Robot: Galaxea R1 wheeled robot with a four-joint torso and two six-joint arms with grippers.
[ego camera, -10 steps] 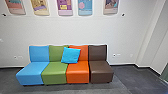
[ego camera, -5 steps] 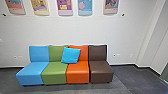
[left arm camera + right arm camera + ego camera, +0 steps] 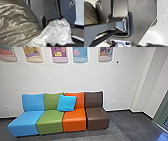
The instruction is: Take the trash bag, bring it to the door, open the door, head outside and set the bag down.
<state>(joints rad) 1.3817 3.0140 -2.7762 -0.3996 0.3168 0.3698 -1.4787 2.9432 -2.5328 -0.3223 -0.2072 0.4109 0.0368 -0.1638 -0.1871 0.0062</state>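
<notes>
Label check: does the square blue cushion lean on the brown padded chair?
No, the cushion leans against the padded green chair and orange chair.

Four seats [image 3: 53, 118] stand in one row on the floor [image 3: 120, 122], before the wall [image 3: 75, 78]. One cushion [image 3: 66, 103] leans on the two middle seats. Posters [image 3: 60, 54] hang above.

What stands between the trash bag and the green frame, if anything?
Nothing visible: in the head view, dark floor runs from the brown seat to the green frame, perhaps the door. The trash bag shows in the left wrist view; the full path I cannot judge.
</notes>
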